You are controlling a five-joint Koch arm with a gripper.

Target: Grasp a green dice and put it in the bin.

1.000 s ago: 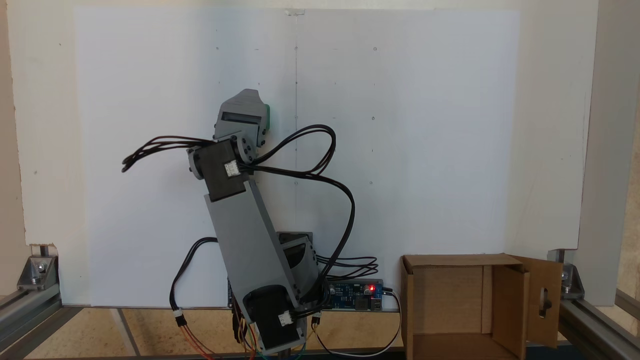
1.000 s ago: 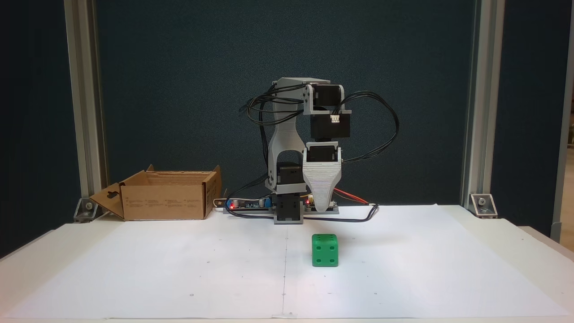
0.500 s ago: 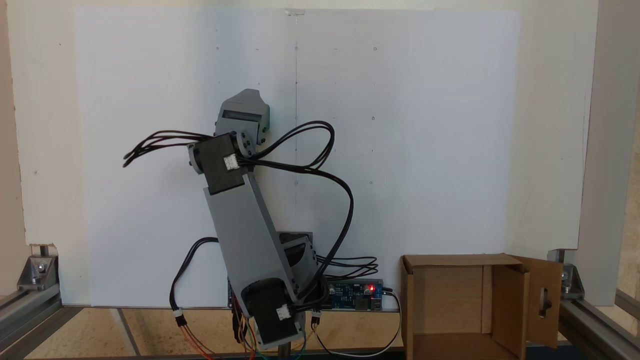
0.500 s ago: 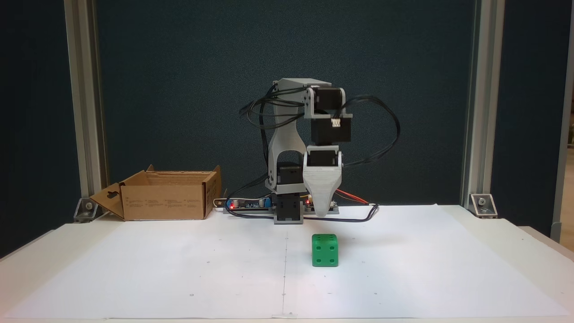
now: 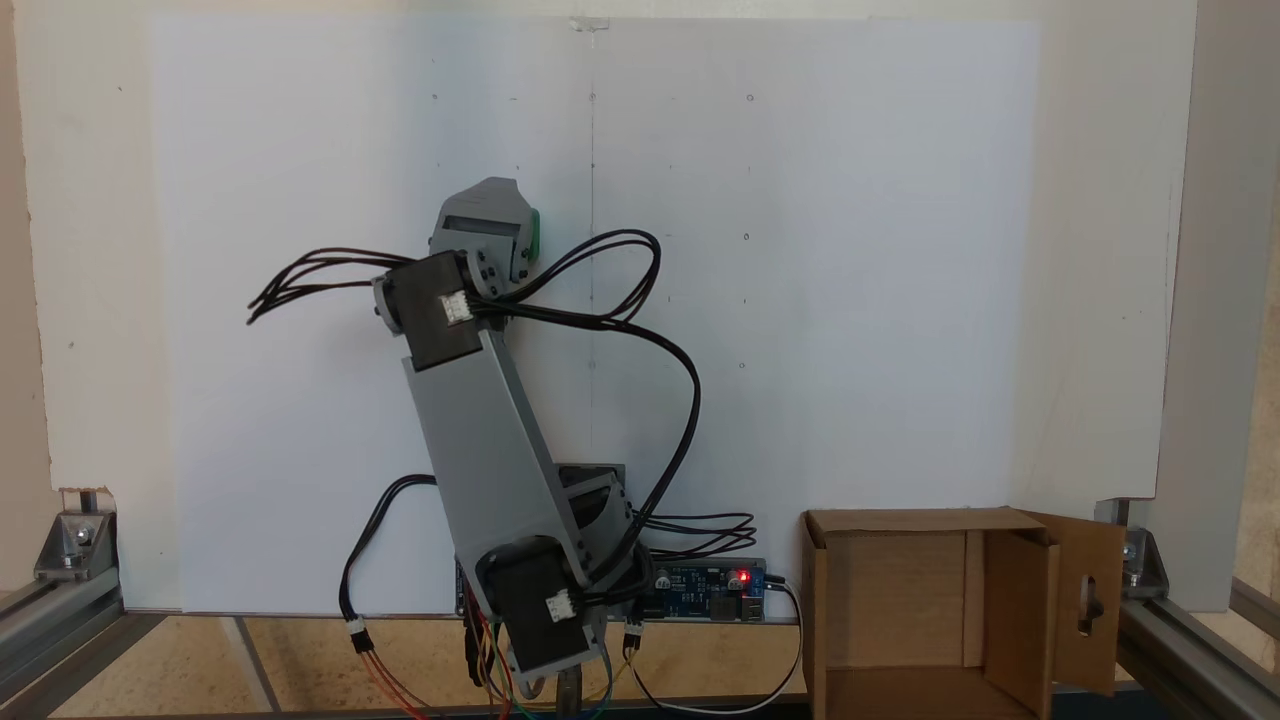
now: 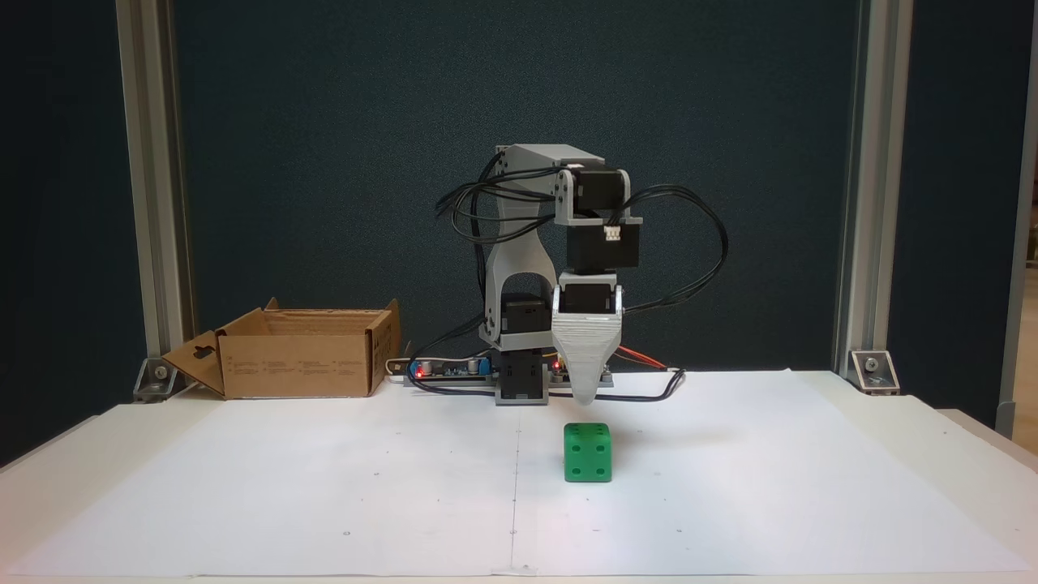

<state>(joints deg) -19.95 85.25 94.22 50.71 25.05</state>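
Green dice (image 6: 587, 452) sits mostly hidden under your gripper (image 6: 585, 397) from above; jaws overlap, so grip state is unclear. Cardboard bin (image 6: 300, 357) stands well apart on the table (image 6: 243, 487).

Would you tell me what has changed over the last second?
The gripper has come down a little toward the green dice, hanging just above it without touching. Nothing was grasped. The dice and the bin stayed where they were.
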